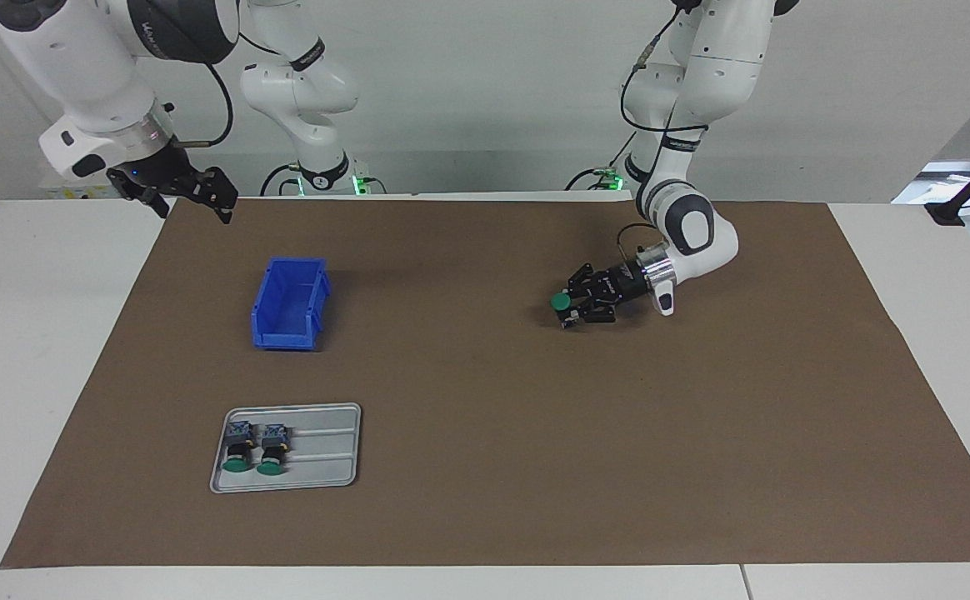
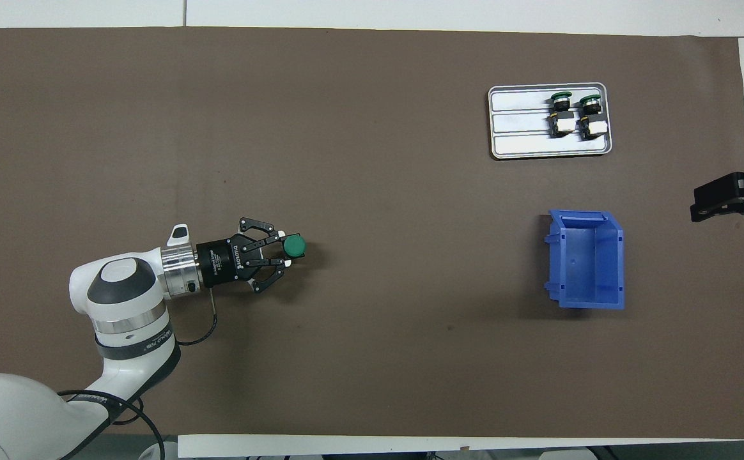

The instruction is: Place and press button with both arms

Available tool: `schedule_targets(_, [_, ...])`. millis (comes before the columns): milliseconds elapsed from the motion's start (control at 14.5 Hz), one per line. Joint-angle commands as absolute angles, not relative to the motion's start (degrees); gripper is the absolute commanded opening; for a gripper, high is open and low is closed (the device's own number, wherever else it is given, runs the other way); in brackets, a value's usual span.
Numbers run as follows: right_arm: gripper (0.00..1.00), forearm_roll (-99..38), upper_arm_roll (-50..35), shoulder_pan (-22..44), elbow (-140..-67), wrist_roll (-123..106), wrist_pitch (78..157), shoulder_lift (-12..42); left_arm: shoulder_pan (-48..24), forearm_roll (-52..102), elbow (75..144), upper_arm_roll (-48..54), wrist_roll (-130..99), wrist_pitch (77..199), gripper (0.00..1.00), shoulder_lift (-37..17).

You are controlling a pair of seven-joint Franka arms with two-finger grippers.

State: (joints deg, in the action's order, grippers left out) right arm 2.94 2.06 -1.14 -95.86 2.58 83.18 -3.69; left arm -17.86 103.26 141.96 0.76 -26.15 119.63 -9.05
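My left gripper point(image 1: 570, 312) lies low over the brown mat point(image 1: 485, 467) toward the left arm's end of the table, pointing sideways, shut on a button point(image 1: 562, 302). The button's green cap point(image 2: 294, 245) faces up, and its body is hidden between the fingers. Whether it rests on the mat I cannot tell. Two more buttons point(image 1: 239, 450) point(image 1: 271, 450) lie side by side in a grey tray point(image 1: 327, 450), caps pointing away from the robots. My right gripper point(image 1: 189, 204) hangs open with nothing in it, high over the mat's edge at the right arm's end.
A blue bin point(image 1: 289, 304) stands with nothing in it on the mat, nearer to the robots than the tray point(image 2: 519, 128). In the overhead view the bin point(image 2: 586, 259) sits near the right gripper point(image 2: 707, 199). Bare white table borders the mat.
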Motion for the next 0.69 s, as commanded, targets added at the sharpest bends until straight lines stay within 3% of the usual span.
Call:
schedule_targets(0, [0.99,3.4,2.0,-1.3,-96.9,1.3,83.5,-4.7,-18.1,104.8,143.0,0.4,-24.9,119.7,0.27,-8.5])
schedule_targets(622, [0.99,3.4,2.0,-1.3,-96.9,1.3,83.5,-4.7,-17.8,104.8,143.3,0.4,-24.9,119.7,0.39,-8.4])
